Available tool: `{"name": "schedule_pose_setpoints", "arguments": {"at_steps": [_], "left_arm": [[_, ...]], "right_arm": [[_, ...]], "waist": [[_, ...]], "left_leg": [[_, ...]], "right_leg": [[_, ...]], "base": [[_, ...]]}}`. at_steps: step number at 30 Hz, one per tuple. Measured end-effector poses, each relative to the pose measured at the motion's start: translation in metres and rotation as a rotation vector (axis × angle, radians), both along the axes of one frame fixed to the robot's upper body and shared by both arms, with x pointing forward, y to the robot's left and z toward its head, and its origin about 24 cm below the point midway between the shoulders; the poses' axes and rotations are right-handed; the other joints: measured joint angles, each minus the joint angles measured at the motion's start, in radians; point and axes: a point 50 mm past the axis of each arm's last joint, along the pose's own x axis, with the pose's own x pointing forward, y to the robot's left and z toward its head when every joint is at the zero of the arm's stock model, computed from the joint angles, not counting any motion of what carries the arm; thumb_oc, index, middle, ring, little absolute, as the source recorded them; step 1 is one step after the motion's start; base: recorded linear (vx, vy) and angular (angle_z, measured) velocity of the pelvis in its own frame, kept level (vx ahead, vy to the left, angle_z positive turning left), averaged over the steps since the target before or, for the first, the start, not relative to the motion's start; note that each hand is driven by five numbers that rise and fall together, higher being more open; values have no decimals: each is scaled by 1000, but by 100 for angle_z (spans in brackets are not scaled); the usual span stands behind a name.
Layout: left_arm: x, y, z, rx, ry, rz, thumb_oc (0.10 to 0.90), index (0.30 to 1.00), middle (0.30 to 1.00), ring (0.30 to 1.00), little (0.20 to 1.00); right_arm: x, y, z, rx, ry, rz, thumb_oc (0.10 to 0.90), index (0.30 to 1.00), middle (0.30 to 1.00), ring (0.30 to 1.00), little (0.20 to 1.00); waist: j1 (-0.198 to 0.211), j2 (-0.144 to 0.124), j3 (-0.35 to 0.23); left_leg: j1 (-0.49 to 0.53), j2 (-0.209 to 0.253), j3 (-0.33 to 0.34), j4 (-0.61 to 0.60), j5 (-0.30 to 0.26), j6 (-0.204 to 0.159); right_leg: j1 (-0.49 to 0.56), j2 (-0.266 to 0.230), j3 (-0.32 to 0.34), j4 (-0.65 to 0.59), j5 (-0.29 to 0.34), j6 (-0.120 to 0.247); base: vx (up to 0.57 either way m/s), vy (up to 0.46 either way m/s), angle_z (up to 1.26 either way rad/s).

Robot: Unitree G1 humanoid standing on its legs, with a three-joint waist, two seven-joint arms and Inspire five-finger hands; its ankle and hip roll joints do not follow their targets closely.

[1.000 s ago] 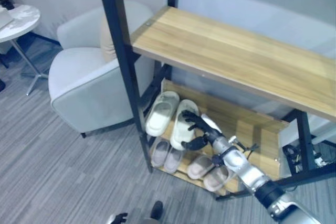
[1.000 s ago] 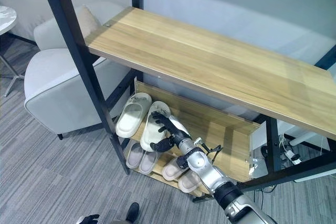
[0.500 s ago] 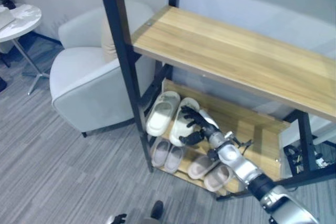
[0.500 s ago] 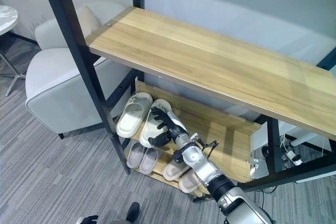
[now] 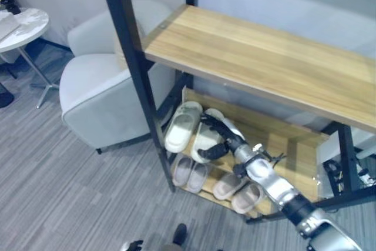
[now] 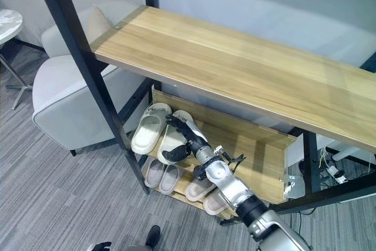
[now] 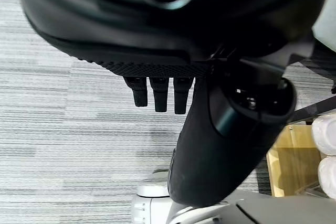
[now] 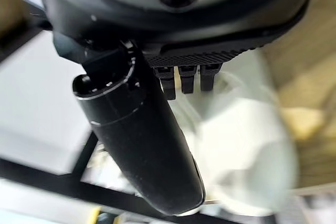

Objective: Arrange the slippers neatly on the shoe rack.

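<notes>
Two white slippers lie side by side on the middle shelf of the shoe rack (image 5: 270,66), the left slipper (image 5: 181,126) and the right slipper (image 5: 201,140). My right hand (image 5: 220,137) reaches in under the top board and rests open on the right slipper. Its fingers spread over the slipper's top and its thumb is by the near edge. The right wrist view shows the white slipper (image 8: 247,156) past the straight thumb (image 8: 139,150). My left hand (image 7: 157,93) hangs open over the floor, low at the front (image 5: 130,244).
On the bottom shelf sit two pairs of beige slippers (image 5: 189,172) (image 5: 238,191). A black post (image 5: 138,80) stands just left of the white slippers. A pale armchair (image 5: 103,89) and a small round table (image 5: 20,24) are further left on the grey carpet.
My right hand has slid further in along the right white slipper, toward the back left. The camera view has shifted a little.
</notes>
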Motion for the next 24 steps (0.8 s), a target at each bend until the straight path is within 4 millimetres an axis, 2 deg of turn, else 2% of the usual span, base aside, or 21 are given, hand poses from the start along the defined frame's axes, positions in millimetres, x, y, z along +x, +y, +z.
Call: {"name": "schedule_pose_setpoints", "arguments": {"at_steps": [3, 5, 10, 12, 15, 18, 19, 24], "left_arm": [[1, 0, 0, -2, -4, -1, 800, 900, 900, 900, 900], [1, 0, 0, -4, -2, -1, 800, 900, 900, 900, 900], [-2, 1, 0, -4, 5, 12, 800, 900, 900, 900, 900], [-1, 1, 0, -6, 2, 16, 800, 900, 900, 900, 900], [-5, 1, -1, -14, 8, 35, 800, 900, 900, 900, 900], [-9, 1, -1, -27, 25, 25, 800, 900, 900, 900, 900], [-8, 1, -1, -32, 27, 18, 800, 900, 900, 900, 900], [-10, -3, -3, -50, 40, -3, 800, 900, 900, 900, 900]], "right_arm": [[-8, -2, 24, 73, -59, 58, 800, 900, 900, 900, 900], [-14, -5, 32, 116, -77, 79, 800, 900, 900, 900, 900], [-27, -17, 35, 123, -82, 111, 800, 900, 900, 900, 900], [-36, -33, 23, 102, -40, 75, 800, 900, 900, 900, 900], [-59, -64, -6, 87, 81, -15, 800, 900, 900, 900, 900], [-75, -83, -22, 31, 167, -46, 800, 900, 900, 900, 900], [-82, -91, -26, 39, 183, -74, 800, 900, 900, 900, 900], [-107, -102, -47, 5, 297, -88, 800, 900, 900, 900, 900]], "waist": [[-2, 0, 0], [-3, 0, 0], [-30, 0, 0], [-40, 0, 0], [-58, 3, 3], [-114, 17, 7], [-120, 21, 6], [-151, 43, 7]], "left_leg": [[5, 0, -2, 0, 0, 0], [6, -1, -1, 0, 0, -1], [8, -3, 6, -1, -5, 5], [10, -3, 9, -1, -6, 7], [18, -6, 19, -1, -4, 4], [26, -6, 31, -1, -6, 4], [26, -6, 32, -1, -6, 4], [46, -1, 57, 0, -12, 3]], "right_leg": [[0, 0, -1, 0, 0, 0], [1, -2, 0, 0, 0, 0], [6, -5, 6, 0, 0, 1], [6, -6, 8, 0, 1, 2], [12, -10, 17, 0, 0, 4], [12, -13, 27, 0, 2, 7], [13, -13, 28, 0, 1, 8], [17, -12, 55, -1, 1, 10]], "base": [[0, 0, 0], [0, 0, 0], [-3, -7, -2], [-8, -36, -2], [-5, -19, -10], [-15, -35, -10], [-8, -36, -6], [-17, -33, -14]]}}
